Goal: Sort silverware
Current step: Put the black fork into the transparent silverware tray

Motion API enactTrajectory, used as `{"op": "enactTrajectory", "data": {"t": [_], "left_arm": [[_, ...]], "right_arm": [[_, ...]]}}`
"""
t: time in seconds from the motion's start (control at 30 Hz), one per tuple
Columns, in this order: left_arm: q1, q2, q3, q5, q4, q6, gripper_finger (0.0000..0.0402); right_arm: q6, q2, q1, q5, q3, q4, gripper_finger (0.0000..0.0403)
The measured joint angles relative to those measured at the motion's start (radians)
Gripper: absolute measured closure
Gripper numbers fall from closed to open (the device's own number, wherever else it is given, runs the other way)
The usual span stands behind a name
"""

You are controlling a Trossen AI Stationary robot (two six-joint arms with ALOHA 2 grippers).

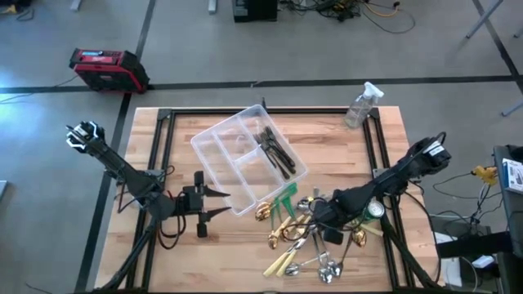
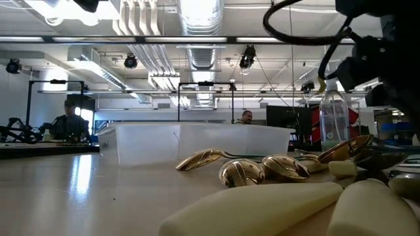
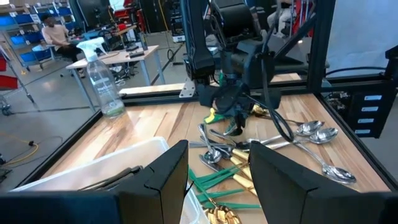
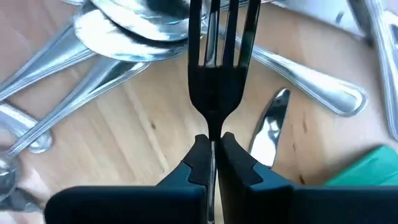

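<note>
Right fingers [image 4: 213,155]: clenched on a black fork [image 4: 216,68].
Left fingers [image 3: 214,180]: released, beside clear tray [image 1: 214,143].
Desk [image 1: 343,155]: light wood planks; workshop room behind.

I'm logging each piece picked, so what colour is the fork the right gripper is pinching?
Black. The fork shows best in the right wrist view, in the right gripper.

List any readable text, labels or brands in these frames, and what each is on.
None can be read.
Red case on the floor: pale marking on its lid, too blurred.
Spray bottle: clear, no label visible.
Green can by the right arm: top only, no print legible.
White sheet at the right edge: print too small.
Black frame panel: pale labels, too small.
</note>
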Motion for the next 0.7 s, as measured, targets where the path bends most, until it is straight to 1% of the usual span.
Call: {"op": "enactTrajectory", "data": {"t": [0.2, 0.33, 0.4, 0.47, 0.57, 0.7], "left_arm": [[0.0, -0.052, 0.0, -0.011, -0.014, 0.02, 0.0246], [0.0, -0.082, 0.0, -0.049, -0.03, 0.03, 0.0246], [0.0, -0.095, 0.0, -0.067, -0.04, 0.042, 0.0246], [0.001, -0.104, 0.0, -0.08, -0.043, 0.054, 0.0246], [0.003, -0.108, 0.0, -0.103, -0.057, 0.067, 0.0246], [0.008, -0.11, 0.0, -0.108, -0.075, 0.064, 0.0246]], "right_arm": [[0.005, -0.006, -0.05, 0.037, 0.081, -0.009, 0.0402], [-0.019, -0.007, -0.111, 0.096, 0.162, -0.01, 0.0402], [-0.025, -0.007, -0.158, 0.134, 0.207, -0.009, 0.0403], [-0.034, -0.008, -0.214, 0.149, 0.249, -0.006, 0.0403], [-0.074, -0.007, -0.306, 0.155, 0.306, 0.004, 0.0403], [-0.148, 0.012, -0.436, 0.154, 0.361, 0.042, 0.0403]]}}
